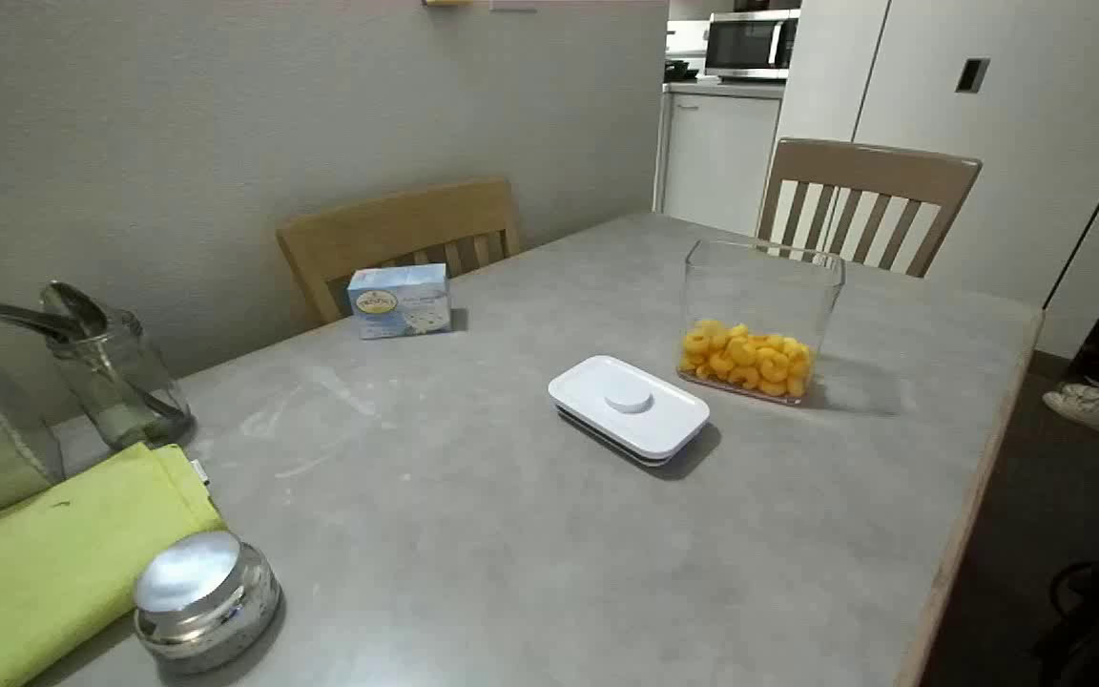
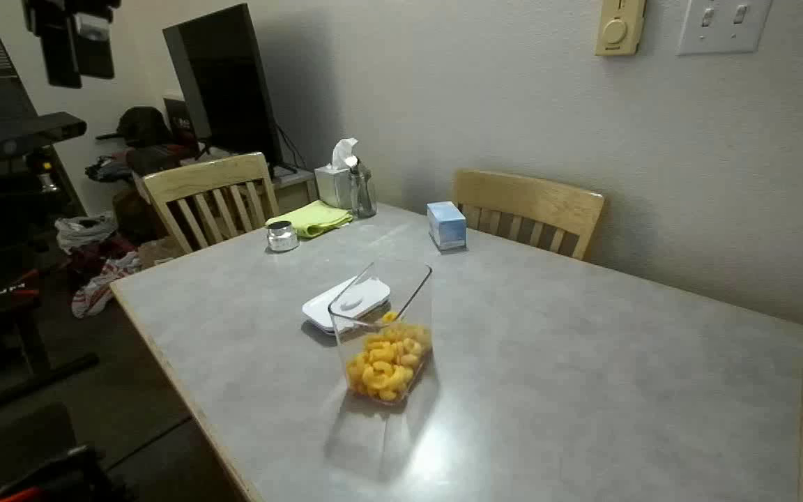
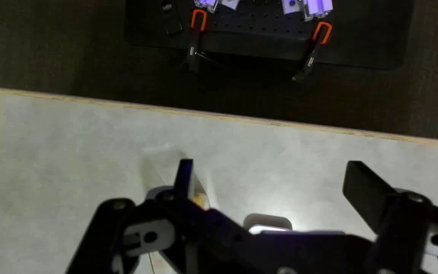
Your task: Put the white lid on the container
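The white lid (image 1: 597, 386) lies flat on the table with its round button up; it also shows in an exterior view (image 2: 332, 307), partly behind the container. In the wrist view only an edge of the lid (image 3: 266, 229) shows past the gripper body. The clear container (image 1: 764, 286) stands upright and uncovered beside the lid, with yellow-orange pieces low inside; it also shows in an exterior view (image 2: 412, 303). In the wrist view its pieces (image 3: 200, 199) show partly behind a finger. My gripper (image 3: 270, 165) is open and empty, high above the table; it shows at the upper left of an exterior view (image 2: 81, 73).
A small blue-white box (image 1: 402, 301) stands near the wall-side chair (image 2: 527, 202). A metal-lidded jar (image 1: 206, 601), a yellow-green cloth (image 1: 72, 553), a glass jar with cutlery (image 1: 120, 382) and a tissue box (image 2: 334, 185) sit at one end. The table edge (image 3: 226, 117) crosses the wrist view.
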{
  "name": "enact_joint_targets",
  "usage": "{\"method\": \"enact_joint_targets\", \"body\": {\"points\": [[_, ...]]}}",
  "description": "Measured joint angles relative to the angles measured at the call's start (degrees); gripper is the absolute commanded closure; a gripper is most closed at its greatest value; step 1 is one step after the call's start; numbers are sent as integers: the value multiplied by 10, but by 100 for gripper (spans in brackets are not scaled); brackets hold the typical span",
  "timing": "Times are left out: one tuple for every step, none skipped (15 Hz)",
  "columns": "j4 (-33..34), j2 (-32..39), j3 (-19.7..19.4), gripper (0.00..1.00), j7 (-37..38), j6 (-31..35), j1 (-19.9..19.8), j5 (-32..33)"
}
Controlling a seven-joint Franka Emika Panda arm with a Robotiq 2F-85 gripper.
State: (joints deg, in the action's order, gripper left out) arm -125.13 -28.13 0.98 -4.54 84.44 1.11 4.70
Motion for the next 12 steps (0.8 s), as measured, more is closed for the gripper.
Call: {"method": "enact_joint_targets", "body": {"points": [[0, 0, 0, 0, 0, 0, 0, 0], [0, 0, 0, 0, 0, 0, 0, 0], [0, 0, 0, 0, 0, 0, 0, 0], [0, 0, 0, 0, 0, 0, 0, 0], [0, 0, 0, 0, 0, 0, 0, 0], [0, 0, 0, 0, 0, 0, 0, 0], [0, 0, 0, 0, 0, 0, 1, 0], [0, 0, 0, 0, 0, 1, 1, 0], [-1, 1, 0, 0, 0, 4, 1, 0], [-2, 1, 0, 0, -1, 11, 1, 0], [-4, 2, 0, 0, -3, 21, 1, 2], [-7, 3, -1, 0, -4, 36, 1, 4]]}}
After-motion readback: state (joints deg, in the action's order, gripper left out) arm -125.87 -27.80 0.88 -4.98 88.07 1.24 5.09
